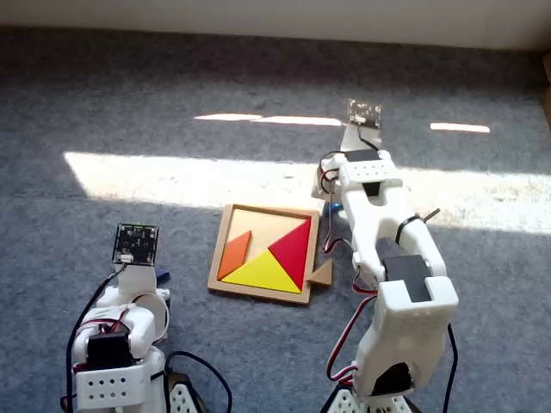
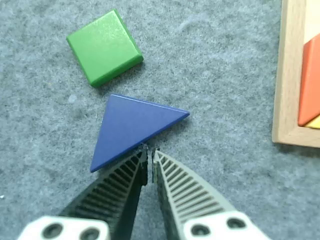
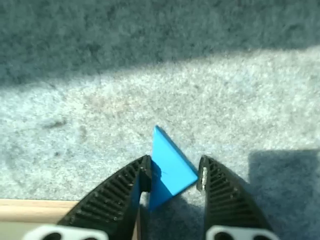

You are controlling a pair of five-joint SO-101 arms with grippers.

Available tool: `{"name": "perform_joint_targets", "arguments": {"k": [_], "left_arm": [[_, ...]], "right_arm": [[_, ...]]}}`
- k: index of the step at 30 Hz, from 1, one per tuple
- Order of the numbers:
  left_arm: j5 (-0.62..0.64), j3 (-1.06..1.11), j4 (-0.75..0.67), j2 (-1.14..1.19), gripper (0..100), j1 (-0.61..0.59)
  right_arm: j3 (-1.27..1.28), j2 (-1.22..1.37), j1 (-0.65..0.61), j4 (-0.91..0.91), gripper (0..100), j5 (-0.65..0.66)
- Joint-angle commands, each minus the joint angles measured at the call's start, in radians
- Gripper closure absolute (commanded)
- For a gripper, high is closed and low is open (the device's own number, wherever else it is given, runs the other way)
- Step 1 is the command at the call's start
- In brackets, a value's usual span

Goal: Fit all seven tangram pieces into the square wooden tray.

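Above, we show the square wooden tray lying flat on the grey carpeted surface ahead of the two arms. It is partly filled. An orange piece sits at the side nearer the left arm, a yellow triangle along the near edge, and a red triangle at the side nearer the right arm. Bare pale wood shows in the far part. A tan triangle lies on the surface just beside the tray's near corner on the right arm's side. In the left wrist view, a dark blue triangle lies flat outside the tray, with a green square near it but apart. The left jaws are drawn together to a thin slit and hold nothing; their fingertips meet the long edge of the dark blue triangle. In the right wrist view, a light blue triangle sits between the right jaws, which are narrowed onto it, one finger against each side, close beside the tray's rim.
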Motion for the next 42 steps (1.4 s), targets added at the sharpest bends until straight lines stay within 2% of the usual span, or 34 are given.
{"name": "perform_joint_targets", "arguments": {"k": [1, 21, 27, 37, 42], "left_arm": [[-0.006, 0.019, 0.008, -0.041, 96, -0.013], [-0.006, 0.019, 0.008, -0.041, 96, -0.013], [-0.006, 0.019, 0.008, -0.041, 96, -0.013], [-0.006, 0.019, 0.008, -0.041, 96, -0.013], [-0.006, 0.019, 0.008, -0.041, 96, -0.013]], "right_arm": [[-0.047, -0.008, 0.008, -0.025, 85.6, 0.008], [-0.053, 0.041, 0.004, 0.035, 85.7, 0.008], [-0.044, -0.082, 0.01, 0.035, 85.8, 0.008], [0.03, -0.28, 0.001, 0.148, 85.8, 0.008], [0.07, -0.351, -0.082, 0.22, 85.8, 0.002]]}}
